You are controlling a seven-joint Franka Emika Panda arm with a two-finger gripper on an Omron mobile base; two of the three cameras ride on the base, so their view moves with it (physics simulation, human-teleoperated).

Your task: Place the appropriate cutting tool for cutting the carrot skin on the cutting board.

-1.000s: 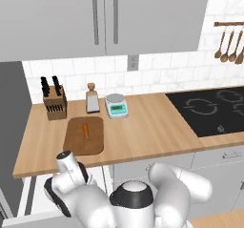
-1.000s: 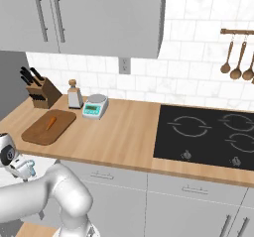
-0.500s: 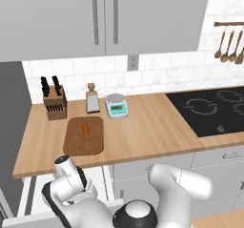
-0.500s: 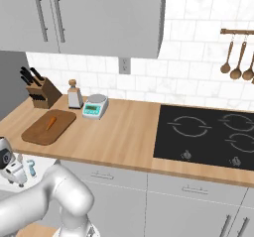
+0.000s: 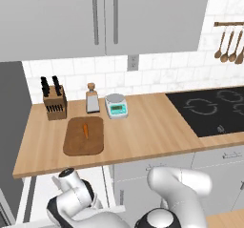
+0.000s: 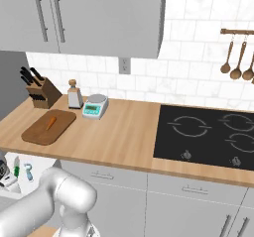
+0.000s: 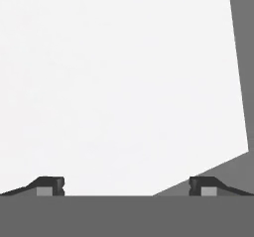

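The peeler [image 6: 28, 172] is seen below the counter edge in the open drawer [image 6: 42, 162], at 7 o'clock of the board [image 6: 42, 134]; its long axis runs roughly toward and away from the counter, and its head end cannot be made out. The carrot [image 5: 86, 129] is laid on the board with its length running front to back, near the board's far half. The gripper [image 7: 124, 185] is held wide apart over a plain white surface, nothing between its fingers.
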